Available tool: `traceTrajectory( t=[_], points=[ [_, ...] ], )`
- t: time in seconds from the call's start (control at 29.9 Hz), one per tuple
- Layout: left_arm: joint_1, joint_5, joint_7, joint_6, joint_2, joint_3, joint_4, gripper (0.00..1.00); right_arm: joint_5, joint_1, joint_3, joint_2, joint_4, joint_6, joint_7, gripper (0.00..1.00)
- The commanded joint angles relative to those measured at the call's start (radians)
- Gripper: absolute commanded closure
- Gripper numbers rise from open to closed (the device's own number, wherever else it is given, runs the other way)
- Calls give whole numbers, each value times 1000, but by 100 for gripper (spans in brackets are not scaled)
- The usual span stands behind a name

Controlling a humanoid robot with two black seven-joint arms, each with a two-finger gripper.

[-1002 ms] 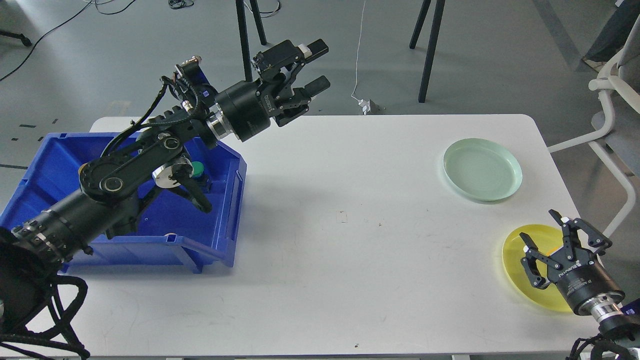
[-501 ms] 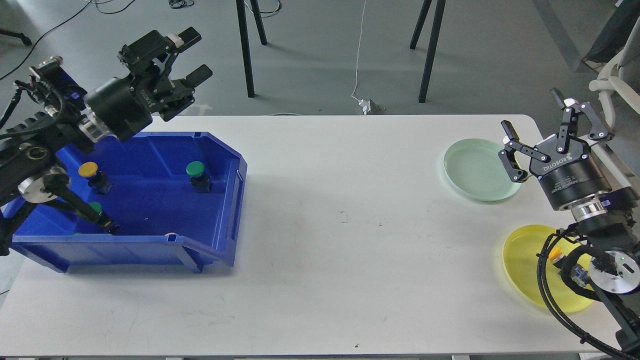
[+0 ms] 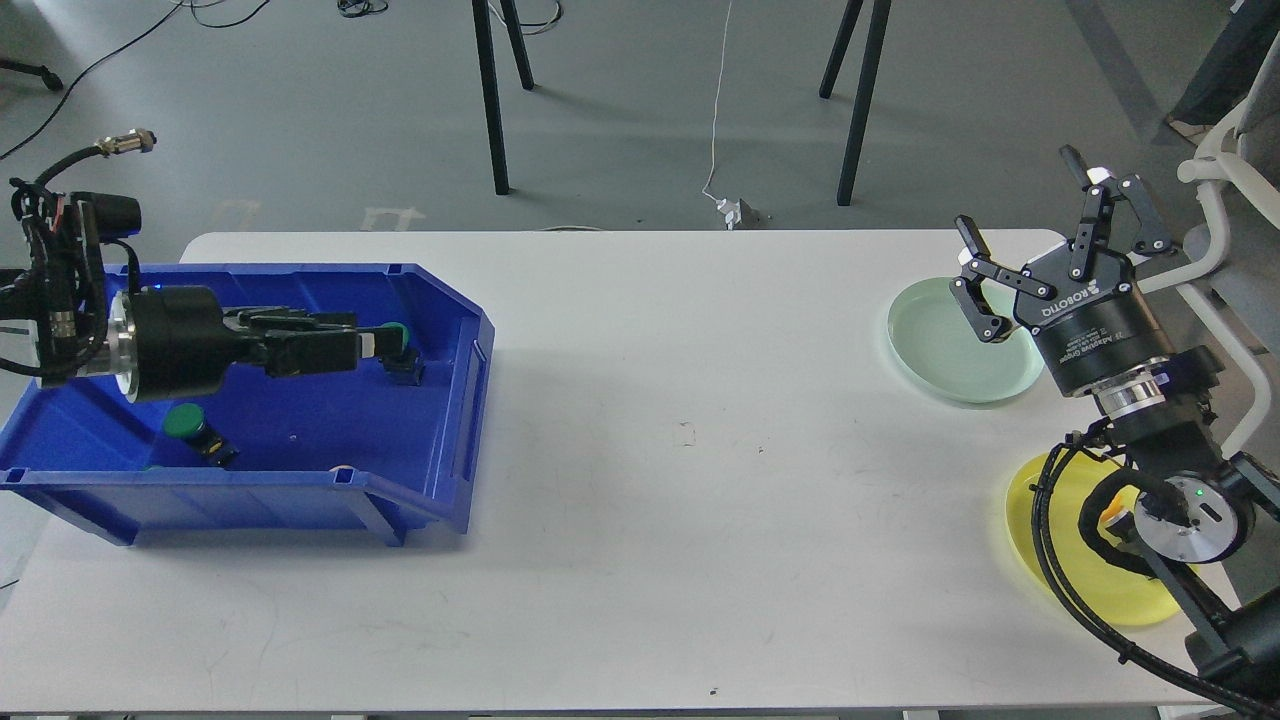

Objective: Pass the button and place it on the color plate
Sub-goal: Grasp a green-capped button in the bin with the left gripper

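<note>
A blue bin [image 3: 440,400] stands on the left of the white table. In it, a green button [image 3: 398,333] stands near the right wall and another green button [image 3: 185,422] near the front. My left gripper [image 3: 365,345] is held over the bin, pointing right, its tip near the first green button; its fingers overlap in this view. My right gripper [image 3: 1018,200] is open and empty, held above the right edge of the pale green plate [image 3: 940,345]. The yellow plate [image 3: 1050,560] holds a yellow button [image 3: 1112,520], partly hidden by my right arm.
The table's edge [image 3: 640,232] runs along the back. A white chair [image 3: 1220,180] stands beyond the right end of the table. Black stand legs [image 3: 490,100] are on the floor behind it.
My left gripper has dropped from above the bin's back edge to over the bin, pointing at the green button. My right gripper has risen and moved from over the yellow plate to above the green plate.
</note>
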Motion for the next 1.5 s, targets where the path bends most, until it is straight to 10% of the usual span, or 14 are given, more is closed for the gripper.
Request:
traceTrajectory(
  t=[0.0, 0.43, 1.47],
  points=[
    [2, 205, 0, 0, 0, 8, 112, 16, 0, -9, -1, 0, -10, 15, 1, 8],
    [4, 350, 0, 0, -129, 80, 394, 16, 0, -40, 1, 0, -8, 29, 4, 8],
    [5, 351, 0, 13, -216, 105, 609, 16, 2, -72, 15, 0, -5, 81, 10, 7]
  ],
)
